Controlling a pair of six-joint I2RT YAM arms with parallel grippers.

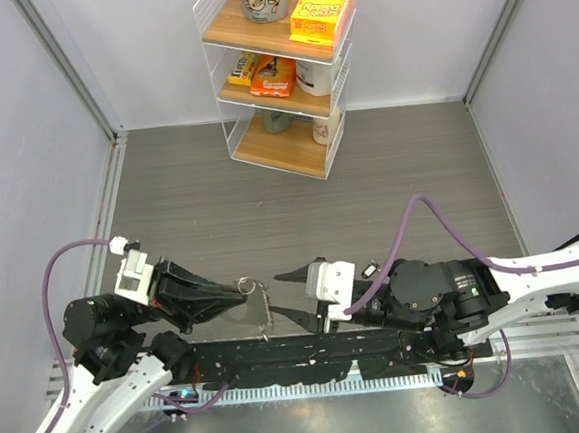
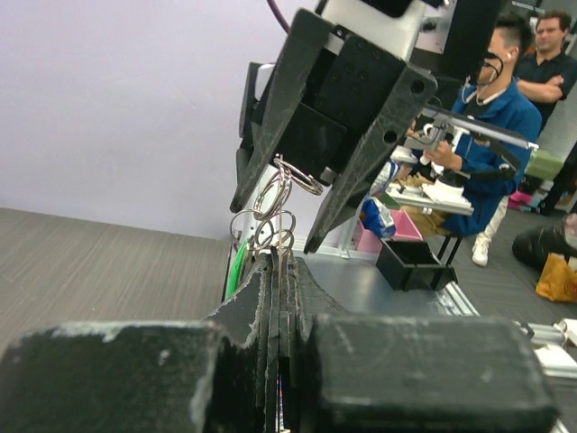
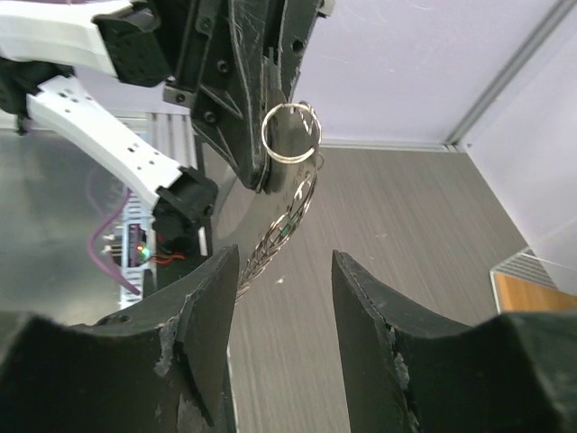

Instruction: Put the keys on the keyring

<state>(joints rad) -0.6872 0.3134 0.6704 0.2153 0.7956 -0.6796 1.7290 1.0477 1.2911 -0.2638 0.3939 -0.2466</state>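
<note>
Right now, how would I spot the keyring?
On the grey table, look near the front edge for the left gripper. Its shut tips pinch the keyring: shiny wire loops with a thin chain dangling, the only bright thing between it and the right gripper.

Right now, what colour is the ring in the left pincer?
Silver. The ring shows clearest in right wrist view.

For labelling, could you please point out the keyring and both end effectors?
keyring (image 3: 270,242): right wrist view, on the hanging chain.
left end effector (image 1: 241,289): top external view, at its closed fingertips.
right end effector (image 1: 298,296): top external view, between its open fingertips.
</note>
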